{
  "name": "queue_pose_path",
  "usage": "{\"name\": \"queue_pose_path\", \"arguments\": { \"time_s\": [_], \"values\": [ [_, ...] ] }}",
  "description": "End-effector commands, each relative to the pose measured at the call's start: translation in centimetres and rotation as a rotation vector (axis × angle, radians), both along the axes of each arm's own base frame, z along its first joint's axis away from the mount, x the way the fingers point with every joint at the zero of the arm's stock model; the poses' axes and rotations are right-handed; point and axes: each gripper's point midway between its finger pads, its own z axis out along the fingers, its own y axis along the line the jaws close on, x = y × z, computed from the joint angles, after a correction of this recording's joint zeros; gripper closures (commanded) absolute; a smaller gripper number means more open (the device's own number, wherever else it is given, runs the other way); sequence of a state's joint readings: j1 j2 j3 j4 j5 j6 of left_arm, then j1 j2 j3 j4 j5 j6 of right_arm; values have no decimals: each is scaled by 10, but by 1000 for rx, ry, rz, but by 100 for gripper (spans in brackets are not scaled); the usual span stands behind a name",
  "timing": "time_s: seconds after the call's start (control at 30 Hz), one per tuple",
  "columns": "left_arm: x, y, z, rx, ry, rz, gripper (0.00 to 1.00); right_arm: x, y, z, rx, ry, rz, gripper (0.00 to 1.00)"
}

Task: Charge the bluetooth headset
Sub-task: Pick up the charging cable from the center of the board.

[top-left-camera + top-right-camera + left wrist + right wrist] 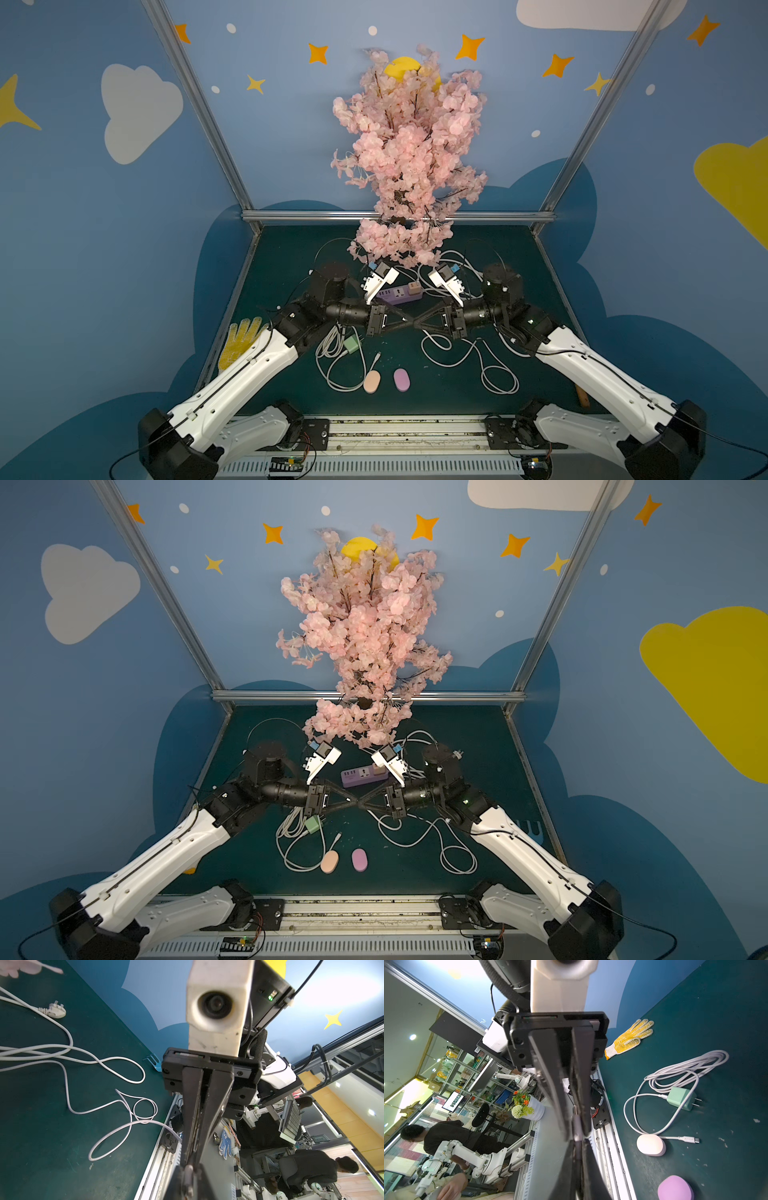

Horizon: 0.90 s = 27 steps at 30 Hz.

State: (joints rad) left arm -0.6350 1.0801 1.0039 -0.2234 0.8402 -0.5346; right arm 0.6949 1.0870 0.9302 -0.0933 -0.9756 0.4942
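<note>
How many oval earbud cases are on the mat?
2. The peach case lies near the mat's front beside a loose cable plug; the purple case is just right of it. Others could be hidden.

Peach case, purple case, side by side

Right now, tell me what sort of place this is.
Most likely a robotics lab's test booth. Walls painted with clouds and stars enclose a green tabletop where the left arm and right arm reach in. Beyond it, the wrist views show shelving, a person and another white robot arm.
</note>
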Motion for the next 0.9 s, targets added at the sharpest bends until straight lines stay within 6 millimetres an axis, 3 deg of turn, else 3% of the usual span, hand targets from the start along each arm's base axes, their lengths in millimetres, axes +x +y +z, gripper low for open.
{"name": "queue_pose_path", "arguments": {
  "time_s": [0.0, 0.03, 0.1, 0.23, 0.37, 0.4, 0.47, 0.53, 0.67, 0.77, 0.87],
  "values": [
    [-2, -2, 4, -10, -28, -2, 46, 5, 0, 0, -13, -19, -47, 100],
    [-2, 0, 4, -6, -29, 6, 37, 7, -2, -5, -41, -17, -68, 100],
    [-1, 5, 2, 9, -28, 32, 29, 11, -7, -18, -97, -25, -102, 100],
    [0, 20, -9, 52, -15, 102, 29, 16, -21, -45, -210, -46, -159, 100],
    [3, 35, -50, 195, 53, 183, 46, 12, -36, -74, -333, -10, -185, 100],
    [2, 36, -60, 219, 80, 189, 46, 10, -39, -82, -364, 4, -187, 100],
    [-1, 37, -85, 279, 144, 198, 33, 5, -48, -103, -445, 53, -193, 100],
    [-4, 35, -108, 346, 190, 206, 28, 0, -58, -121, -521, 91, -196, 100],
    [-15, 24, -148, 486, 239, 197, 29, 1, -78, -147, -673, 145, -260, 100],
    [-20, 14, -174, 545, 303, 202, 34, 6, -89, -157, -746, 168, -314, 100],
    [-22, 7, -200, 614, 363, 219, 32, 9, -95, -163, -787, 176, -332, 100]
  ]
}}
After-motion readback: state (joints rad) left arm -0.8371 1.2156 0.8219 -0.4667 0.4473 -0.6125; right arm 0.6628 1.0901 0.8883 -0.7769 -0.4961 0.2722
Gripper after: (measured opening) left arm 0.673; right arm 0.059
